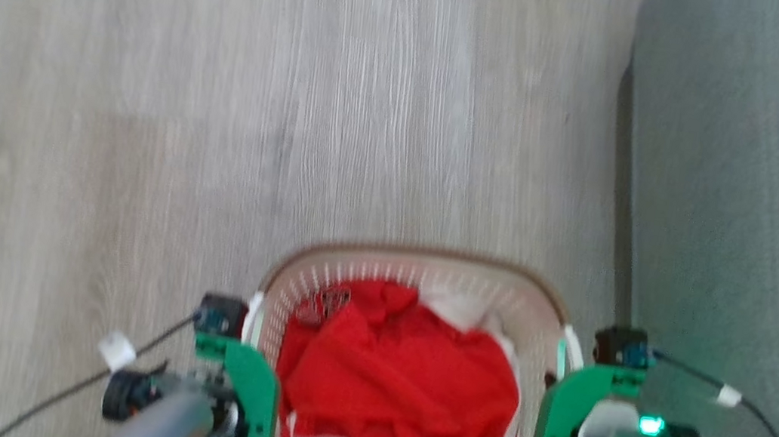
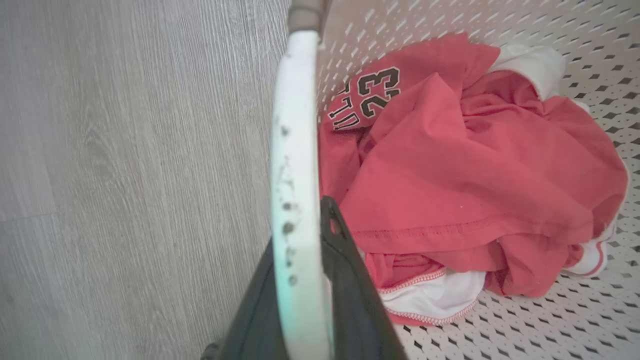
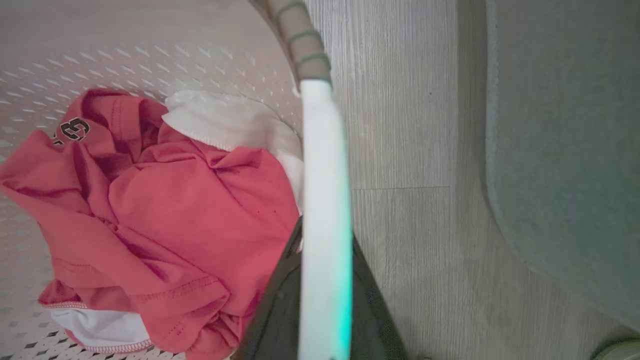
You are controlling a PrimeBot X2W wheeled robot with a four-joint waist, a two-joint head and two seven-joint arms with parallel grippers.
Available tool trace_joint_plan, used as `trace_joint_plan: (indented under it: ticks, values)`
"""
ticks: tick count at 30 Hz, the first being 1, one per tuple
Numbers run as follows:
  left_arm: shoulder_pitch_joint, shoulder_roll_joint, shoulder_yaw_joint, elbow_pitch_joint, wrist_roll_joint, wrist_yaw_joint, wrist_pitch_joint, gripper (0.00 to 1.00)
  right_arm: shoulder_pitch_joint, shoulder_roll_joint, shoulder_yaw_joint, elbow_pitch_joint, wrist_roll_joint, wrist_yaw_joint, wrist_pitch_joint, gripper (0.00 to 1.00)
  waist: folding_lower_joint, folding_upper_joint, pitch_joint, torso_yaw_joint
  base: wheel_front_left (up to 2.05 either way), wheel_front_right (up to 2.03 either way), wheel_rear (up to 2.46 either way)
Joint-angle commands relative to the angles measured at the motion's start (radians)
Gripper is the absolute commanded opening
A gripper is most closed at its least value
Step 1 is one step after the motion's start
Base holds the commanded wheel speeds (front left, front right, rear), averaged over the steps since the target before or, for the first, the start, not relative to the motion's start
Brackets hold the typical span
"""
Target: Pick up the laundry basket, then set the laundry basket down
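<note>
— What's underfoot there?
— Pale wood-look floor (image 1: 221, 111), with a grey fabric surface (image 1: 754, 224) along the robot's right.
— And the laundry basket (image 1: 422, 257)?
— Low in front of the robot, between its arms, near that grey edge. Resting or lifted, I can't tell. A crumpled red jersey (image 1: 395, 395) with white trim lies in it.
— The grippers?
— The left gripper (image 2: 300, 235) is pinched on the left white handle (image 2: 295, 125), and the right gripper (image 3: 325, 240) on the right handle (image 3: 322, 150). Both are clamped tight.

Pale grey wood-grain floor (image 1: 221, 111) is stretching across the room in soft daylight. A grey-green fabric surface (image 1: 747, 223) is lying along its right side, casting a dark shadow at its edge.
</note>
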Motion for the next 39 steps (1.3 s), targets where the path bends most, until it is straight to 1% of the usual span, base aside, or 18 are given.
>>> trace_joint_plan:
  ticks: [1,11,15,26,39]
  values:
    - [0.01,0.028,0.013,0.01,-0.002,0.004,-0.005,0.0,0.022,-0.011,0.013,0.001,0.006,0.001,-0.004,0.0,0.0001,-0.0001,-0.083,0.01,0.0,0.0,0.0]
    - [0.1,0.028,-0.043,0.022,-0.053,-0.007,-0.001,0.0,0.101,-0.011,0.102,-0.002,0.1,0.001,0.019,0.0,0.0001,-0.0001,-0.269,0.019,0.0,0.0,0.0]
    - [0.106,0.028,-0.062,0.027,-0.063,-0.008,0.008,0.0,0.112,-0.011,0.132,0.0,0.125,0.001,0.024,0.0,0.0001,-0.0001,-0.302,0.014,0.0,0.0,0.0]
    - [0.111,0.028,-0.102,0.036,-0.087,-0.008,0.017,0.0,0.122,-0.011,0.197,0.01,0.18,0.001,0.02,0.0,0.0001,-0.0001,-0.332,0.003,0.0,0.0,0.0]
    - [0.112,0.028,-0.137,0.033,-0.118,0.003,0.017,0.0,0.114,-0.011,0.253,0.023,0.232,0.001,0.011,0.0,0.0001,-0.0001,-0.34,0.001,0.0,0.0,0.0]
